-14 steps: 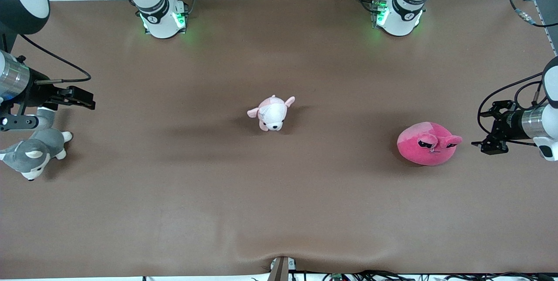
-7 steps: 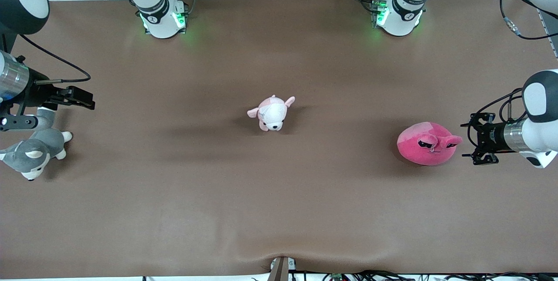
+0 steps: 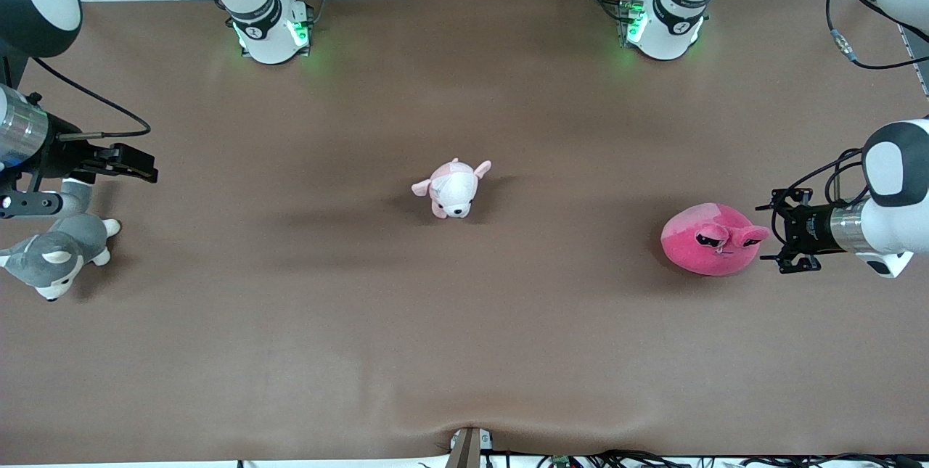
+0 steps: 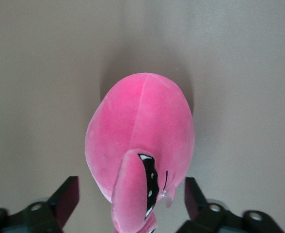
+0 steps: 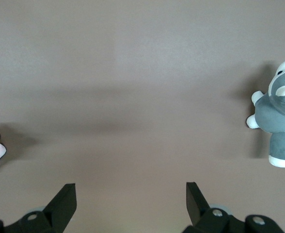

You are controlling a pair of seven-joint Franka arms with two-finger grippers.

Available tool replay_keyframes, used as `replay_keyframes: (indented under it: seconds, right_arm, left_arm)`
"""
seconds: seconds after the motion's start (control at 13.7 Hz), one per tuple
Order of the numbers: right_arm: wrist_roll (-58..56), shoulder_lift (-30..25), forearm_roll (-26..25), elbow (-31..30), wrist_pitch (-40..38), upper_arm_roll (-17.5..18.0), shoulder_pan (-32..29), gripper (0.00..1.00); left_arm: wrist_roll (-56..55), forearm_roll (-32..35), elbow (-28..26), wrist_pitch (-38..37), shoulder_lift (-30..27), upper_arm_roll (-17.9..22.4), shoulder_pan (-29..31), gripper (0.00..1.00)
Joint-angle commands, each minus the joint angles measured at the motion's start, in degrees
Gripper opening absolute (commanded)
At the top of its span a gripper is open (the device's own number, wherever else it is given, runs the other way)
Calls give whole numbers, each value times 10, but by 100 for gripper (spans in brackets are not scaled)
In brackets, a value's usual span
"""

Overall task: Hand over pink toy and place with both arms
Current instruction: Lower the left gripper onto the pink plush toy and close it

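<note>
Two other plushes, puppy (image 3: 453, 191) and husky (image 3: 52, 254), lie well apart from pink toy (image 3: 711, 239)

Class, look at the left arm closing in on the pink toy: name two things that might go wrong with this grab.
1. The left gripper stands open at the pink toy by its floppy ear; it may pinch only the ear, so the toy dangles or slips.
2. The toy is soft and round; the fingers may push it along the table instead of gripping.
</note>
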Motion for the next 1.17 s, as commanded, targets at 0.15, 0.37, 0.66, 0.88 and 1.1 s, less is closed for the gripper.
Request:
replay_keyframes:
  seconds: [0.15,0.37,0.66,0.88,1.1]
  right_arm:
    - [2,2,0,6,0,1,0,100]
    - [2,2,1,6,0,1,-2,100]
    - [2,2,0,7,0,1,-2,100]
    - [2,2,1,7,-1,1,-2,100]
    - [2,2,1,7,-1,1,-2,100]
  left_arm:
    - [-7,-11,-4,12,8,-2,-2,75]
    - [-7,-11,-3,12,8,-4,-5,54]
    - [7,-11,-2,7,3,-6,-4,18]
    - [9,-14,-2,5,3,-14,-2,0]
    - [19,-14,-2,3,2,-16,-4,0]
